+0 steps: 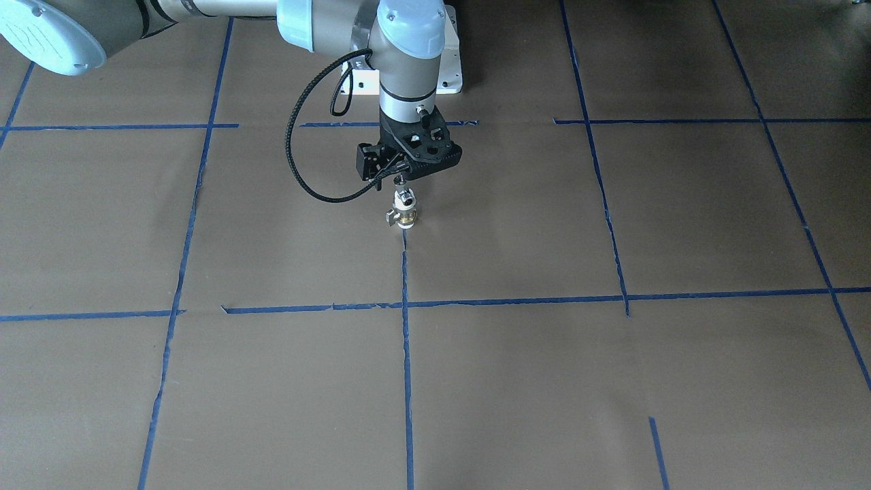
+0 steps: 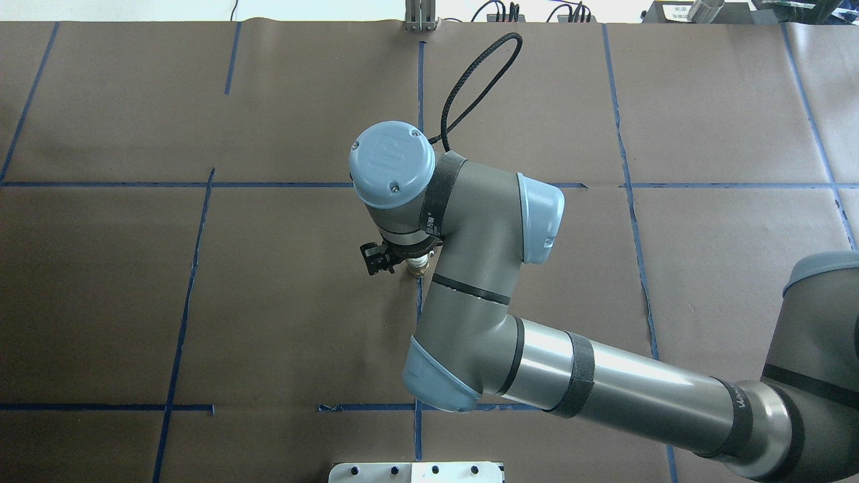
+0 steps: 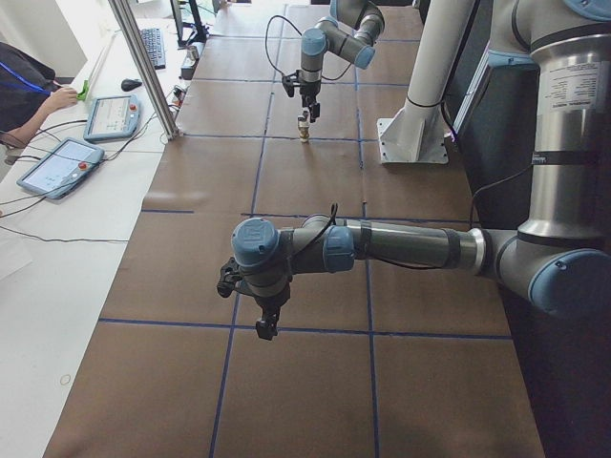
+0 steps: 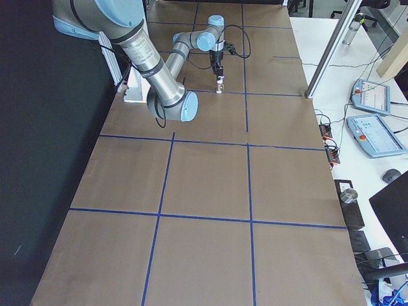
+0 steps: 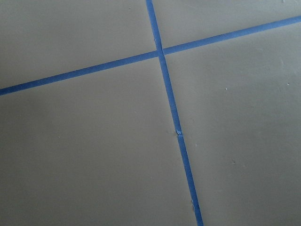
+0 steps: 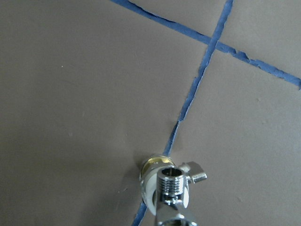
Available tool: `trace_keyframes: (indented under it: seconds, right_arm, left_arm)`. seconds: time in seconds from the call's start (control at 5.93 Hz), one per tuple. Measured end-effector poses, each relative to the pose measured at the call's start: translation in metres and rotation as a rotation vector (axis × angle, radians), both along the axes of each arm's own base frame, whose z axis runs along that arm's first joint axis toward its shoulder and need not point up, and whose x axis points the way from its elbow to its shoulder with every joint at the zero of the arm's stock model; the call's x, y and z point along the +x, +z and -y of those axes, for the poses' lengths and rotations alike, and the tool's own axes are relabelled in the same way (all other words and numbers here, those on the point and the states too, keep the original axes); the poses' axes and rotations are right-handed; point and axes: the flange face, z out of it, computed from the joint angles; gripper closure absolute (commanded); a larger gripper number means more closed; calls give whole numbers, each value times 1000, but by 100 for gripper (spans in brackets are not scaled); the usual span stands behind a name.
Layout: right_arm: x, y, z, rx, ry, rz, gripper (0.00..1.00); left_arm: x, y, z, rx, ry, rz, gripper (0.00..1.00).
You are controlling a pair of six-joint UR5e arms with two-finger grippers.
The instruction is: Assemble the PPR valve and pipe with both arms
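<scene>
The PPR valve (image 1: 406,218) stands upright on the brown table near a blue tape line, its brass ring and white end showing in the right wrist view (image 6: 153,165). The silver pipe (image 1: 403,198) sits on top of it, threaded open end up (image 6: 171,181). My right gripper (image 1: 401,181) points straight down over them and is opening at the pipe's top; its fingers are out of the wrist view. In the overhead view the wrist hides all but the valve's edge (image 2: 417,267). My left gripper (image 3: 266,329) hangs empty-looking far off; I cannot tell if it is open.
The white pedestal base (image 1: 446,75) stands just behind the right gripper. Blue tape lines (image 5: 169,101) cross the brown table cover. An aluminium post (image 3: 143,67), teach pendants (image 3: 59,167) and an operator are at the table's far side.
</scene>
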Motion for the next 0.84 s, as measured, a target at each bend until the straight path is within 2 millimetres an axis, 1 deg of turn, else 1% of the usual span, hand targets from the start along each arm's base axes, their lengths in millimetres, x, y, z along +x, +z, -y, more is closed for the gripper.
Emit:
trace_keyframes:
  seconds: [0.17, 0.34, 0.51, 0.68, 0.84]
  right_arm:
    - [14, -3, 16, -23, 9, 16, 0]
    - [41, -3, 47, -82, 25, 44, 0]
    - [74, 2, 88, -150, 48, 69, 0]
    - [109, 14, 129, -202, 64, 83, 0]
    - [147, 37, 174, -226, 61, 83, 0]
  left_arm:
    - [0, 1, 0, -3, 0, 1, 0]
    - [0, 4, -2, -7, 1, 1, 0]
    - [0, 6, -4, -8, 2, 1, 0]
    - [0, 8, -5, -10, 4, 2, 0]
    - [0, 10, -7, -16, 4, 1, 0]
